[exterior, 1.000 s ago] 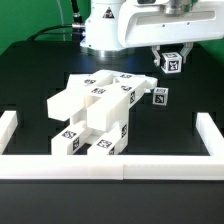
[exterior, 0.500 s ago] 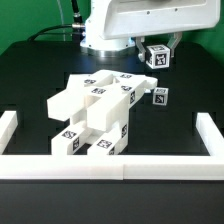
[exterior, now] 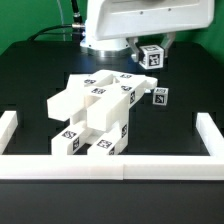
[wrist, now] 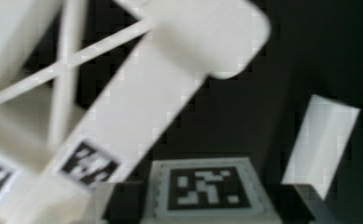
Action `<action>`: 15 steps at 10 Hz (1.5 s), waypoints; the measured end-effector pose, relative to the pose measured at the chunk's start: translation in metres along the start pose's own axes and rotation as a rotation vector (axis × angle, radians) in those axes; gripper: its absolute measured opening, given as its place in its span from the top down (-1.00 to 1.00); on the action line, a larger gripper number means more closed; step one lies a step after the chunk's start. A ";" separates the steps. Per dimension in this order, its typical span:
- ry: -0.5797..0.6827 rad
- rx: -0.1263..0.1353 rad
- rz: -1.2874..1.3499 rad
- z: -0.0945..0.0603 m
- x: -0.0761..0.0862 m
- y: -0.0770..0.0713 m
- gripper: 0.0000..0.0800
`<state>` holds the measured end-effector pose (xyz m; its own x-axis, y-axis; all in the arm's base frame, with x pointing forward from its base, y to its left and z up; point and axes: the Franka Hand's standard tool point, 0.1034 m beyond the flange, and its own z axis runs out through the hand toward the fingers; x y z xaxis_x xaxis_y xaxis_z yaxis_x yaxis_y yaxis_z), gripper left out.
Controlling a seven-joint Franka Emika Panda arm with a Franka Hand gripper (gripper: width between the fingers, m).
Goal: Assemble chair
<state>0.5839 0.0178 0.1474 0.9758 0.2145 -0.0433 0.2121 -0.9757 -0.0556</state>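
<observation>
My gripper (exterior: pixel 151 52) hangs above the table at the back, toward the exterior view's right, shut on a small white block (exterior: pixel 151 58) with a black-and-white tag. In the wrist view that tagged block (wrist: pixel 208 186) sits between the dark fingers (wrist: pixel 132 200) of the gripper (wrist: pixel 208 198). The partly built chair (exterior: pixel 95 112), a cluster of white tagged bars and a flat panel, lies in the middle of the black table, below and to the exterior view's left of the gripper. Its bars (wrist: pixel 151 90) fill much of the wrist view.
A loose small tagged block (exterior: pixel 160 97) lies just to the exterior view's right of the chair. A low white border wall (exterior: pixel 110 167) runs along the front and up both sides. The glossy arm base (exterior: pixel 105 35) stands at the back.
The gripper has carried the held block toward the exterior view's left and slightly up, mostly in the first half second. The chair and the loose block have not moved.
</observation>
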 end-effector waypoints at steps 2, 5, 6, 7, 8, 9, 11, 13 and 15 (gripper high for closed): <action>0.004 -0.002 0.007 -0.008 0.012 0.017 0.29; 0.002 -0.002 0.008 -0.007 0.011 0.017 0.29; 0.001 -0.002 0.001 -0.006 0.011 0.018 0.29; 0.001 -0.006 -0.032 -0.004 0.012 0.029 0.29; 0.007 -0.013 -0.027 -0.004 0.018 0.037 0.29; 0.013 -0.018 -0.043 -0.004 0.024 0.044 0.29; 0.010 -0.021 -0.059 -0.001 0.026 0.052 0.29; 0.009 -0.020 -0.058 0.000 0.025 0.053 0.29; 0.008 -0.023 -0.057 0.004 0.024 0.056 0.29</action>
<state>0.6184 -0.0312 0.1394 0.9624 0.2696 -0.0324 0.2685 -0.9626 -0.0345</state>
